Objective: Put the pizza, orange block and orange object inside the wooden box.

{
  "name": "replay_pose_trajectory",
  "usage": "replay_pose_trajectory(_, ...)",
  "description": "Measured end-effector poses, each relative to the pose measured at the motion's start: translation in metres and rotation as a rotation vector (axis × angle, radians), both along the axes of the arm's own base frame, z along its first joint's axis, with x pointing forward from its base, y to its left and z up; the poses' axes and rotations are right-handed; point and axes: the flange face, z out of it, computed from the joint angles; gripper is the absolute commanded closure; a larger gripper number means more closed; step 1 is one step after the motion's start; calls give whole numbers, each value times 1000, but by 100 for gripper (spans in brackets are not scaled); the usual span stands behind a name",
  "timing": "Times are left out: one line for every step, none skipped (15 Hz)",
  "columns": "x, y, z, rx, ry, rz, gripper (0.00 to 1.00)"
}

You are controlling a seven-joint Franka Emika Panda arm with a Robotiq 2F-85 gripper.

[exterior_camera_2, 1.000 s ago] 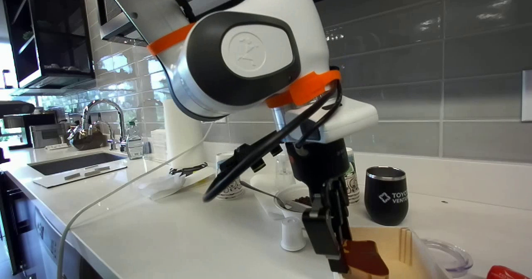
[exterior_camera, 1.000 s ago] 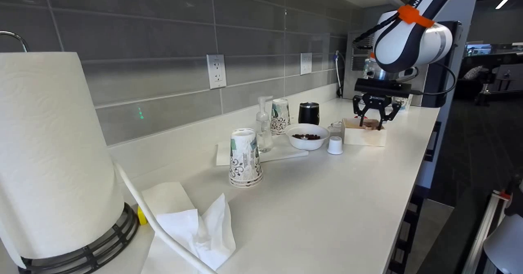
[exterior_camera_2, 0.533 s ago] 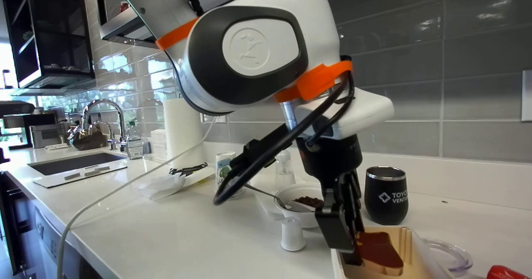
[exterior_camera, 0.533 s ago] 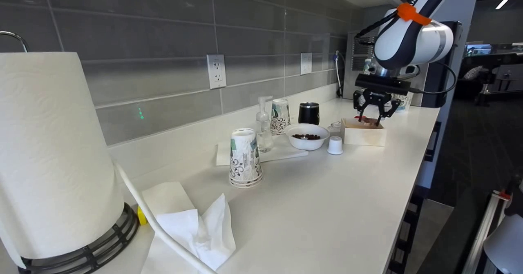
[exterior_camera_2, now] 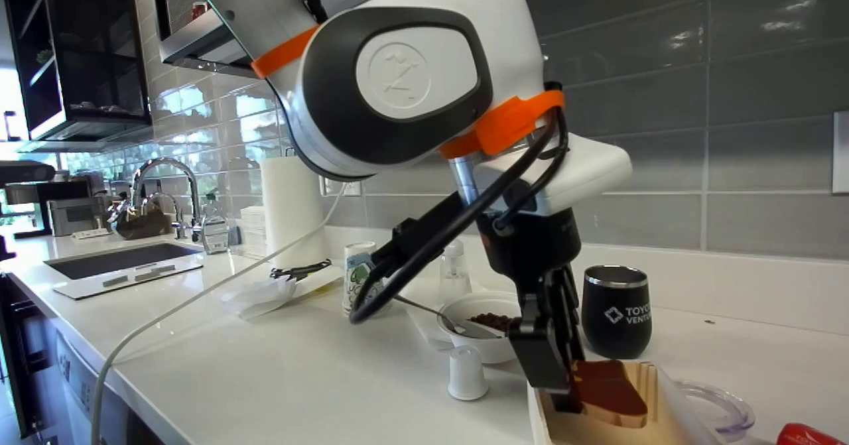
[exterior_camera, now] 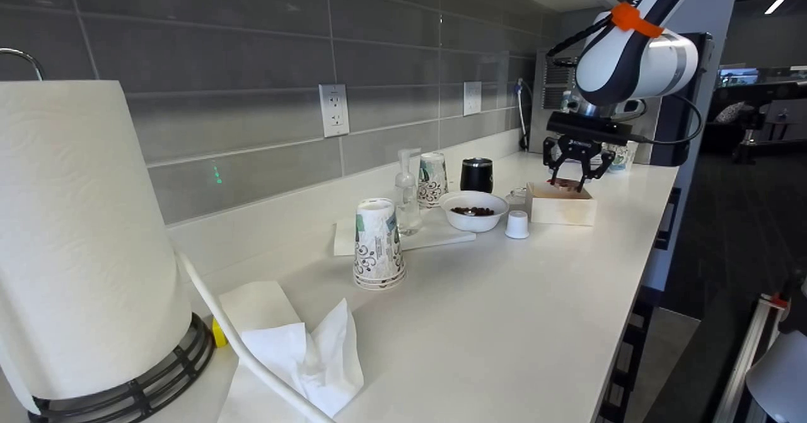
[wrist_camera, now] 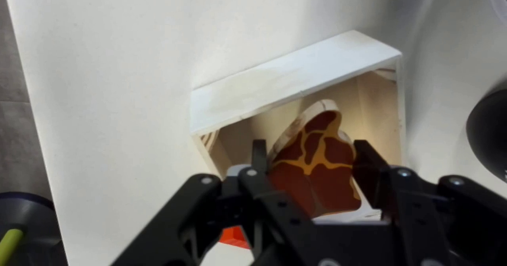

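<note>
Pizza and wooden box were recorded together, the former held over the latter, before a wall of grey tiles.

Desk: one, long and white; it ran along the foot of the wall.

Robot arm: one, white and dark with orange bands; it bent down over the wooden box.

Paper towel roll: one, white; it stood upright at the opposite end of an exterior view from the arm.

Claw: one, black, pointing down; its fingers stood narrowed on opposite edges of the pizza, pinching it between them.

Paper cups: one stack, printed with scrollwork, mouths down; a second stack stood nearer the wall.

Pump bottle: one, clear, upright; in an exterior view it showed between the two stacks.

Wooden box: one, pale, low-walled, uncovered; it rested on the desk beneath the claw.

White bowl: one; in an exterior view a thin-handled utensil leaned across its rim.

Black tumbler: one, upright, metal-rimmed, white-lettered; it stood near the wooden box, on the wall side.

Pizza: one, flat, red-brown with orange veining and a pale edge; it was over the box's interior, but whether any part dipped below the walls could not be told.

Small white cup: one, narrow end up; it stood near the wooden box, apart from it.

Dark round pieces: several, inside the white bowl, too small to identify.
</note>
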Motion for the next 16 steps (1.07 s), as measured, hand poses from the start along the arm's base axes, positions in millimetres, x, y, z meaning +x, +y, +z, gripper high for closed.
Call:
replay_pose_trajectory(1,0,-1,-3,-4,3,69)
replay_pose_trajectory(1,0,-1,-5,-8,6,69)
replay_pose_trajectory(2,0,-2,-8,-12,8,69)
replay_pose_trajectory(2,0,-3,-11,-15,9,30)
replay_pose_trajectory(2,-1,-4,-13,-18,8,18)
replay_pose_trajectory(2,-2,-5,-13,-19,7,11)
replay_pose_trajectory(2,-2,-6,-13,-20,6,5)
replay_pose_trajectory(2,-2,-7,-14,-20,6,0)
replay_pose_trajectory(2,-2,-8,-15,-20,4,0)
replay_pose_trajectory(2,-3,-9,-20,-17,4,0)
replay_pose_trajectory(2,-3,-10,-28,-12,3,0)
replay_pose_trajectory(1,-5,-10,-38,-8,0,0)
replay_pose_trajectory(0,-7,-10,-47,-8,-11,0)
replay_pose_trajectory(0,-11,-8,-54,-10,-25,0)
replay_pose_trajectory(0,-16,-5,-61,-15,-44,0)
replay_pose_trajectory(0,-22,-1,-68,-22,-63,0)
